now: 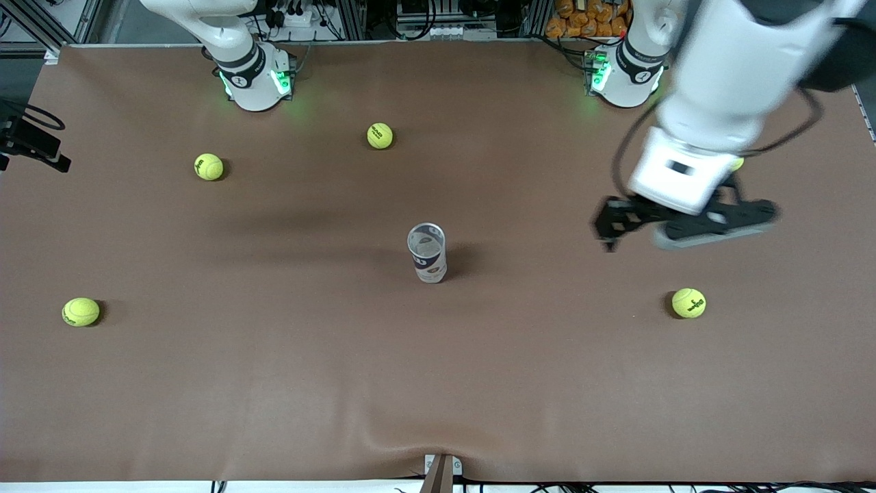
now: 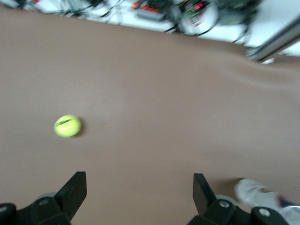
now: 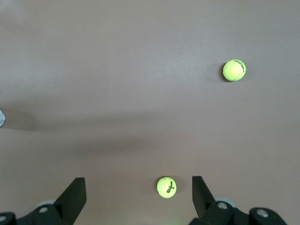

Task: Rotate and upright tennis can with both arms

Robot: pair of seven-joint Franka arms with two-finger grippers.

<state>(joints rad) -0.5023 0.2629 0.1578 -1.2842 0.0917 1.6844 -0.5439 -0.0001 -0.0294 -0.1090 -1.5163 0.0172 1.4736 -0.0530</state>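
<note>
Smooth brown table (image 1: pixel 274 383), upright clear cylindrical tennis can (image 1: pixel 427 253)

Brown cloth-covered table (image 1: pixel 438 383) fills view, cloth slightly wrinkled at edge nearest front cam. Even overhead light, soft shadows. Along top edge: aluminium frame (image 1: pixel 68 20), cable clutter (image 1: pixel 301 17), orange packets (image 1: pixel 588 17) by left arm's end. Small bracket (image 1: pixel 441 472) at near edge.
</note>
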